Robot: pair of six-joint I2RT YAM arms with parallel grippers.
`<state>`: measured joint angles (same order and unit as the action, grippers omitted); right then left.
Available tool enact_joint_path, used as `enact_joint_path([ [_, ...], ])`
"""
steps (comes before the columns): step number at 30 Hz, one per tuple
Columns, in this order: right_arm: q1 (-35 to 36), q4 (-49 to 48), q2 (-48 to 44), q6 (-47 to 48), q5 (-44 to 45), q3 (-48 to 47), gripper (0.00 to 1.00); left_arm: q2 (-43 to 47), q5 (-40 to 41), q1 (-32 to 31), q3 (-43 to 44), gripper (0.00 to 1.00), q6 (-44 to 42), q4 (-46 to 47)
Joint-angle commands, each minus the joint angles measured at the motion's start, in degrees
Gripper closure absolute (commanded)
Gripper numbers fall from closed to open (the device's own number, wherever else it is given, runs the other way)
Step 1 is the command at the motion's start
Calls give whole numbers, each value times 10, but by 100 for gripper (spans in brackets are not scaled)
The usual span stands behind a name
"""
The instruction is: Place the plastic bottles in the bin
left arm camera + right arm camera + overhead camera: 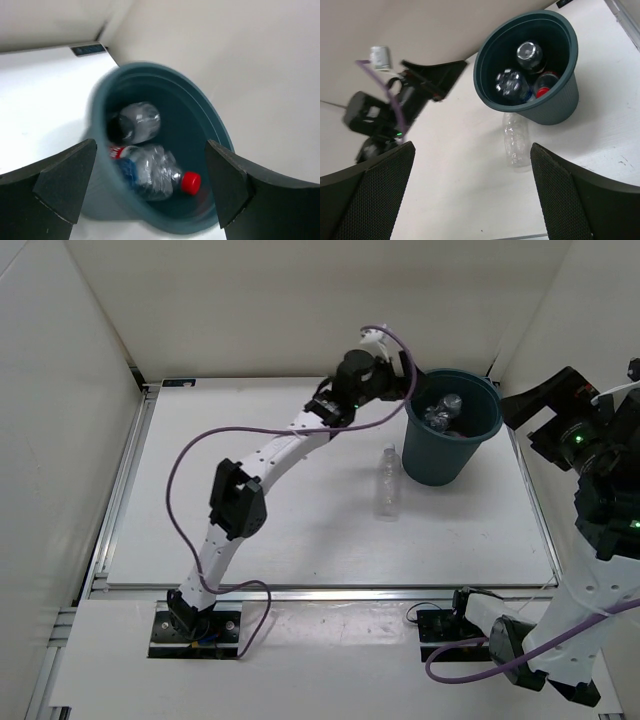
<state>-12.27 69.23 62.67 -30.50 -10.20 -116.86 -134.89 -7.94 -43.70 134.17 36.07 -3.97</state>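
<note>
The dark teal bin (440, 462) stands at the back right of the table. Three plastic bottles lie inside it: one with a red cap and blue label (155, 172), a dark one (134, 124), and a third (511, 84). A clear plain bottle (388, 480) lies on its side on the table, just left of the bin's base. My left gripper (398, 373) hangs open beside the bin's left rim with nothing between its fingers (65, 180). At the far right, away from the bin, my right gripper (535, 420) is open and empty, held high above the table.
White walls close in the table at the back and on both sides. A metal rail (330, 587) runs along the front edge. The left arm (240, 500) reaches diagonally across the table's middle with its purple cable looping beside it.
</note>
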Motion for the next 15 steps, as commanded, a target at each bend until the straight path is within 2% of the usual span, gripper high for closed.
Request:
enact_joint_path([
  [1,-1,-51,-2,-7,-25,10,0,152,6,100,-69,0,-23,8],
  [5,-1,-64,-2,-7,-25,44,0,219,-93,143,-226,0,-22,2],
  [6,-1,-64,-8,-7,-31,66,0,239,-100,143,-296,0,-22,2],
  [7,-1,-71,-13,-7,-31,78,0,248,-100,143,-331,0,-22,2],
  [9,-1,-71,-20,-12,-31,103,0,246,-165,137,-386,0,-30,2],
  [11,-1,-71,-33,-18,-36,126,0,241,-201,124,-413,0,-36,-3],
  [15,-1,-83,-52,-18,-41,176,0,219,-201,97,-450,0,-46,-3],
])
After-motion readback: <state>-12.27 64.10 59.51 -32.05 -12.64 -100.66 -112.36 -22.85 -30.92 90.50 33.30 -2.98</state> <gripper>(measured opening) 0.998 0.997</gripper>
